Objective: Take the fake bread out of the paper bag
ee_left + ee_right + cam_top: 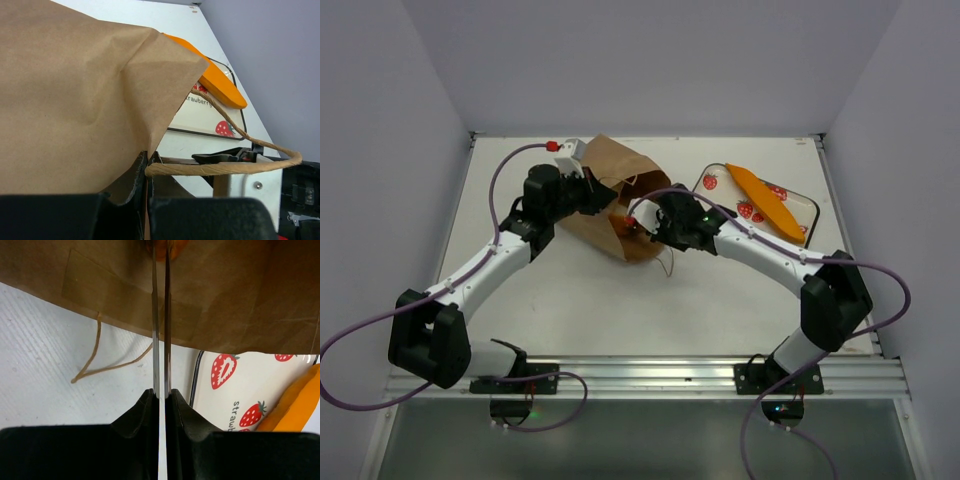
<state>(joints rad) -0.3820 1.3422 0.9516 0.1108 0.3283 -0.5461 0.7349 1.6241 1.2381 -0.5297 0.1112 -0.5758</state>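
Note:
The brown paper bag lies on its side mid-table, its mouth facing the near right. My left gripper is shut on the bag's upper rim beside a twisted handle; in the left wrist view the closed left gripper pinches the bag's paper. My right gripper reaches into the mouth. In the right wrist view the right gripper has its thin fingers nearly together on an orange-brown piece, the fake bread, at the bag's opening. From above, that bread shows just inside the mouth.
A white strawberry-print tray sits at the right, with a long orange loaf lying on it. The tray and the loaf lie to the right of the bag. A loose handle loop trails on the table.

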